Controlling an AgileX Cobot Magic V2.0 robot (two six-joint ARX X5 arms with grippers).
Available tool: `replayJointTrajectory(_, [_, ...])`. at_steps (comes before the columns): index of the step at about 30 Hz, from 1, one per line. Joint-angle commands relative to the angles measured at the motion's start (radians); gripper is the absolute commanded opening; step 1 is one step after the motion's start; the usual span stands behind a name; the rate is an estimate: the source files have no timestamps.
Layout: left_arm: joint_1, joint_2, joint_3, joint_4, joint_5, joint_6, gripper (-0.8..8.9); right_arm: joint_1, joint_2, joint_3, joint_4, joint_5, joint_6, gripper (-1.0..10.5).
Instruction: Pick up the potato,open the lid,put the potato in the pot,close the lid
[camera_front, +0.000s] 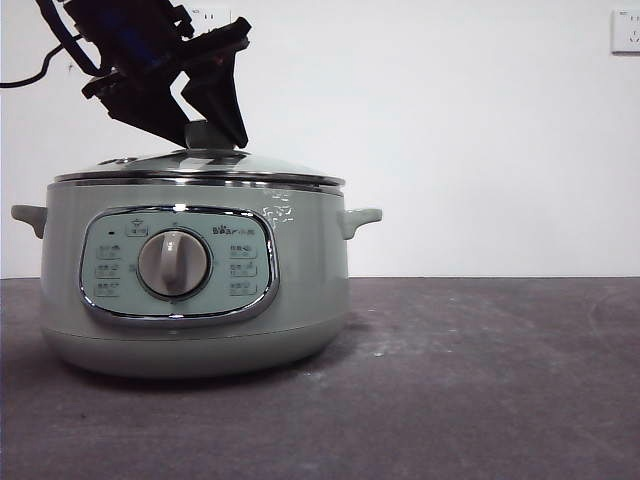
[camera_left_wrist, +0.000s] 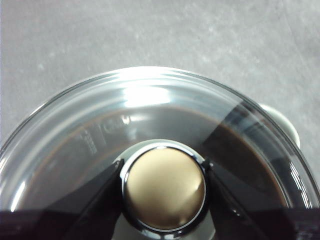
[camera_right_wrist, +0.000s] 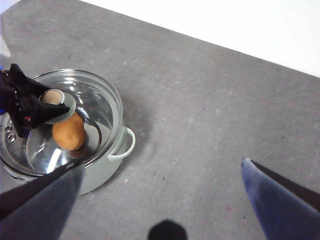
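Glass lid (camera_front: 200, 165) is covering our one pot (camera_front: 195, 290) and one potato (camera_right_wrist: 68, 131), our left gripper (camera_left_wrist: 164, 192) clamping its knob (camera_left_wrist: 164, 187), right gripper (camera_right_wrist: 162, 185) gaping empty.

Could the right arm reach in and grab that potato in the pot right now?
Probably not: the glass lid sits over the potato in the pot, with the left end effector around its knob.

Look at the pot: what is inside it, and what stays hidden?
Through the glass lid the right wrist view shows the potato inside the pot. The left gripper around the knob covers part of it; the pot's floor is unclear.
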Motion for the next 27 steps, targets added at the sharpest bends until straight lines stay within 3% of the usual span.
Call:
replayJointTrajectory(1, [-0.003,0.002,0.001,-0.045,0.006,-0.013,-0.08,0.002,-0.002,-0.002,0.005,0.003,0.010,5.3])
replayJointTrajectory(10, [-0.004,0.002,0.001,-0.074,0.007,-0.012,0.17,0.002,-0.002,-0.002,0.005,0.003,0.010,5.3])
replayJointTrajectory(12, [-0.004,0.002,0.001,-0.063,0.007,-0.010,1.35,0.002,-0.002,-0.002,0.004,0.003,0.010,5.3])
replayJointTrajectory(15, [-0.003,0.001,0.001,-0.020,0.005,-0.010,4.02,0.002,-0.002,-0.002,0.002,0.003,0.010,5.3])
replayJointTrajectory(20, [-0.003,-0.038,0.001,0.055,0.006,-0.010,4.15,0.002,0.000,-0.005,-0.001,0.002,0.019,5.3])
replayJointTrajectory(27, [-0.029,-0.216,0.001,-0.013,0.010,-0.013,4.09,0.002,-0.045,-0.128,0.064,-0.002,0.032,5.3])
